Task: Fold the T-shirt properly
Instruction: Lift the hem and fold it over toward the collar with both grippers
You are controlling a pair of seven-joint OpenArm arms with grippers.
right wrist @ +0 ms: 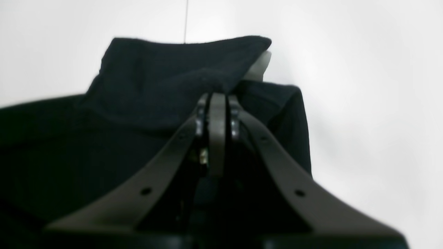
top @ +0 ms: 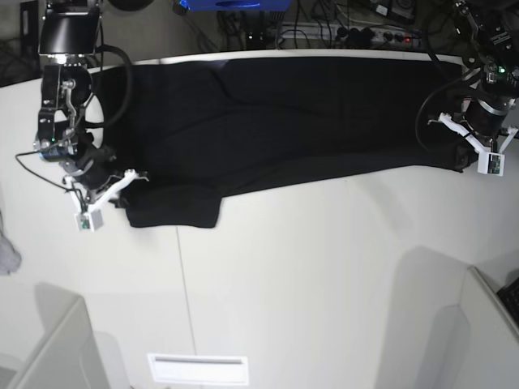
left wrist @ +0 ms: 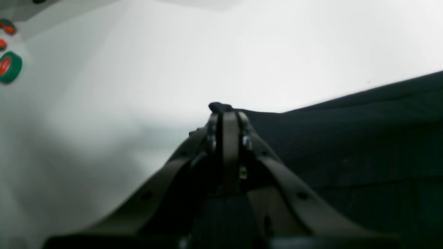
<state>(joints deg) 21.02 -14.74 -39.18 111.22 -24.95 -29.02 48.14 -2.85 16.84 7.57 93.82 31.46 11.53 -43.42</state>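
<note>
Both grippers pinched shut on black cloth: my left gripper (left wrist: 226, 114) clamps a T-shirt (top: 308, 121) edge, my right gripper (right wrist: 217, 98) bites a raised fold. T-shirt lies stretched along the white table's (top: 324, 275) far side between my arms.

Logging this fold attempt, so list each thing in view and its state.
T-shirt: spread flat across the table's far side, one sleeve folded under near the right gripper.
Left gripper: shut on the T-shirt edge.
Right gripper: shut on the T-shirt edge.
Table: white, bearing the T-shirt.
</note>
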